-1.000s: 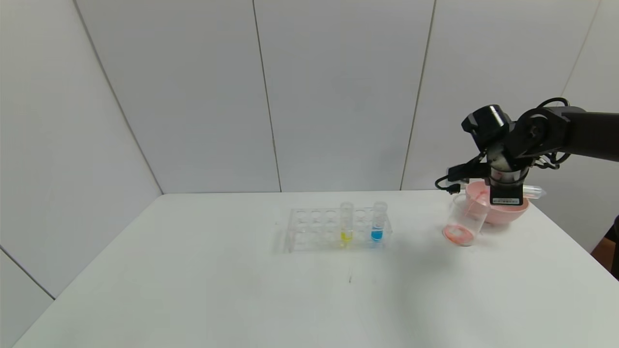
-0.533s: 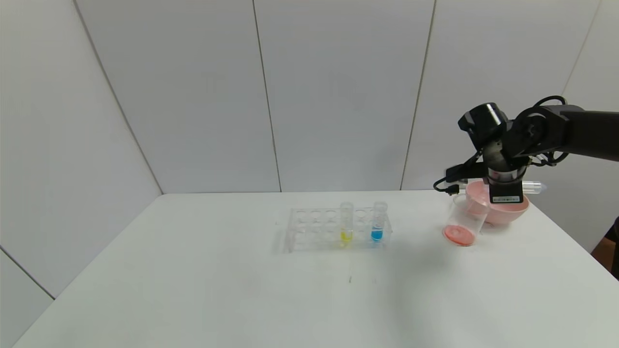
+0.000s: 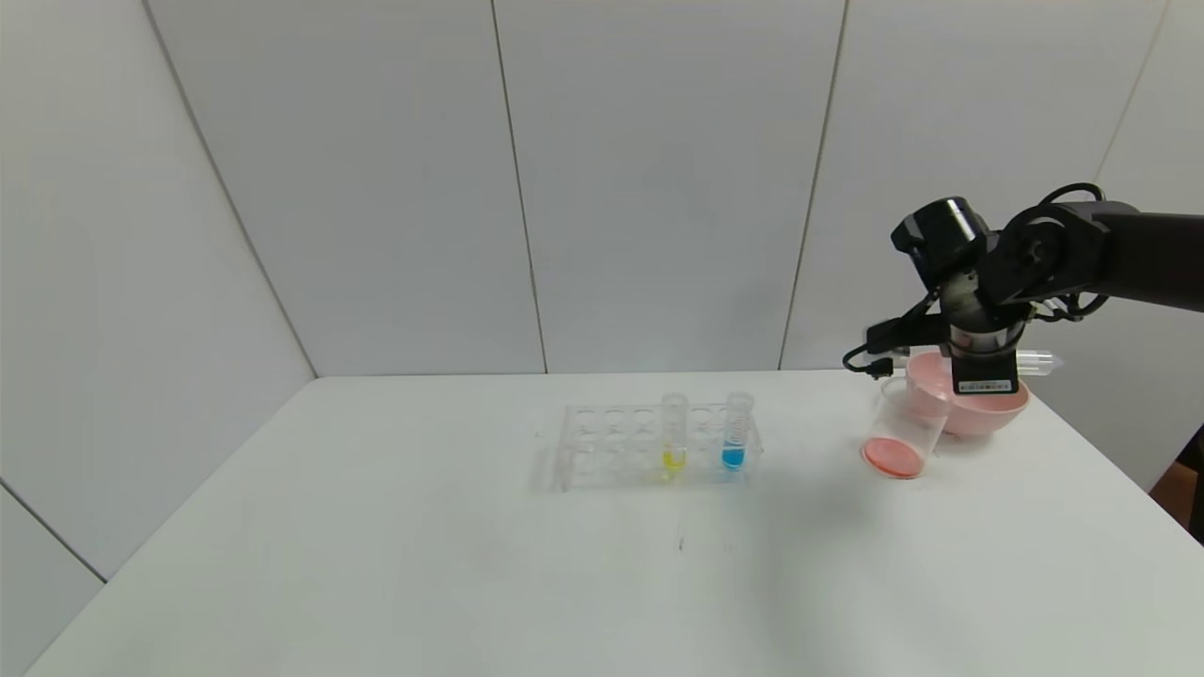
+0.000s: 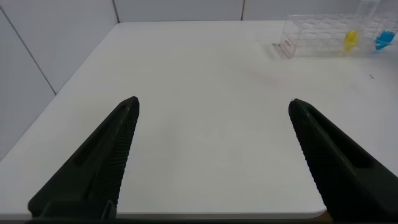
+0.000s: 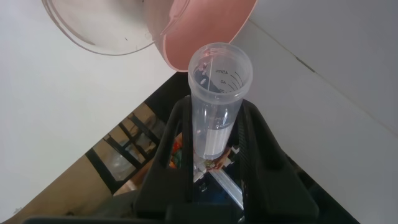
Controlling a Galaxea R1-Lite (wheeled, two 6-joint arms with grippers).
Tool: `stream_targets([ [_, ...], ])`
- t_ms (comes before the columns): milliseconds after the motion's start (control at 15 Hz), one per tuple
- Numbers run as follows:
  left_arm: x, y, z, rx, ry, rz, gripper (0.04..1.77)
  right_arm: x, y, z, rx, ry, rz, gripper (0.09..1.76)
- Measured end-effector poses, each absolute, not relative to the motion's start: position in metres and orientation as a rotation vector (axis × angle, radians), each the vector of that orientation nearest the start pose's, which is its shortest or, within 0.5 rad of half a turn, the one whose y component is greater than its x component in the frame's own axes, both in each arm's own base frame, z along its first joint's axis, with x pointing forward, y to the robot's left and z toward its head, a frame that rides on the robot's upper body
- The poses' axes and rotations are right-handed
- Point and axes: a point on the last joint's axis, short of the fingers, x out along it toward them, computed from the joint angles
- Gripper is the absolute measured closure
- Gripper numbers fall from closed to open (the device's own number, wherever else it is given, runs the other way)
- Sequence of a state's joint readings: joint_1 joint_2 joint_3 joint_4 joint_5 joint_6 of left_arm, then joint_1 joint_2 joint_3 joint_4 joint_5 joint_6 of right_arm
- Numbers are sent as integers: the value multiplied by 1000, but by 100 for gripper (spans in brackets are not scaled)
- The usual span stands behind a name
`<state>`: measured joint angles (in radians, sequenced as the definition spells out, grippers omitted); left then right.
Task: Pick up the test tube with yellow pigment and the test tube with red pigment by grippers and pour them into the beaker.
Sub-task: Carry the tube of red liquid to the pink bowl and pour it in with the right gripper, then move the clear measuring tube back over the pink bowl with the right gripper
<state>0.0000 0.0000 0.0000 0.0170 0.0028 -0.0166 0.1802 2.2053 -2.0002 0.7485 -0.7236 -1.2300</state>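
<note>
My right gripper point(image 3: 980, 361) is shut on the test tube with red pigment point(image 5: 217, 93), which it holds about level above the pink bowl. The tube looks clear and empty, and its round end point(image 3: 1037, 361) sticks out to the right. The beaker point(image 3: 905, 425) stands just left of the bowl with red liquid point(image 3: 892, 458) pooled at its bottom. The test tube with yellow pigment point(image 3: 673, 434) stands upright in the clear rack point(image 3: 602, 447) at mid-table. My left gripper point(image 4: 214, 101) hangs open over bare table near the left front edge, holding nothing.
A blue-liquid tube point(image 3: 736, 432) stands in the rack, right of the yellow one. The pink bowl point(image 3: 988, 409) sits at the back right, touching the beaker. The table's right edge point(image 3: 1119, 470) is close to the bowl.
The held tube's round end has lifted slightly, from tilted to about level. The red streak down the beaker's wall has settled into a pool at its bottom.
</note>
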Motion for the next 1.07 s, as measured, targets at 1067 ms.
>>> stream_targets([
  [1067,-23,0,74,-17,17,3,9,401,34,233,-827,828,335,136],
])
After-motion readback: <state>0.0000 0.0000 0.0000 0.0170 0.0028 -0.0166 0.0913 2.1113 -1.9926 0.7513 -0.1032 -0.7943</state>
